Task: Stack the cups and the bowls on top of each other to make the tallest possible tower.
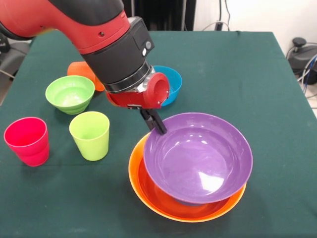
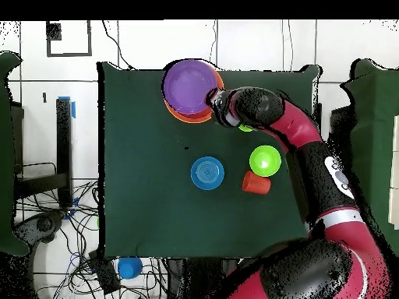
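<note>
Purple bowl is held just above the orange bowl

Bowls come first: a wide purple bowl (image 1: 198, 157) is held over a wide red-orange bowl (image 1: 163, 201) in the lower middle of the front view. The purple one is a bit tilted and hangs toward the right side of the bowl under it. In the overhead view this pair sits at the top middle of the green table (image 1: 257, 89).

The gripper (image 1: 157, 124) comes down from the big red and black arm (image 1: 99, 34) in the upper left of the front view. Its dark tip touches the upper left rim of the purple bowl. It looks like it is pinching that rim, but I cannot tell if the fingers are spread or pressed together.

A lime green cup (image 1: 90, 135) stands upright to the left of the two bowls. A pinkish red cup (image 1: 27, 141) stands further left, near the left edge. Above them is a small green bowl (image 1: 70, 93). An orange cup (image 1: 81, 71) lies on its side behind the green bowl, partly hidden by the arm. A small blue bowl (image 1: 171, 82) peeks out behind the gripper.

In the overhead view another small blue thing (image 2: 129, 267) lies off the table at the lower left, among cables (image 2: 54, 210).

No writing or labels can be read on anything
</note>
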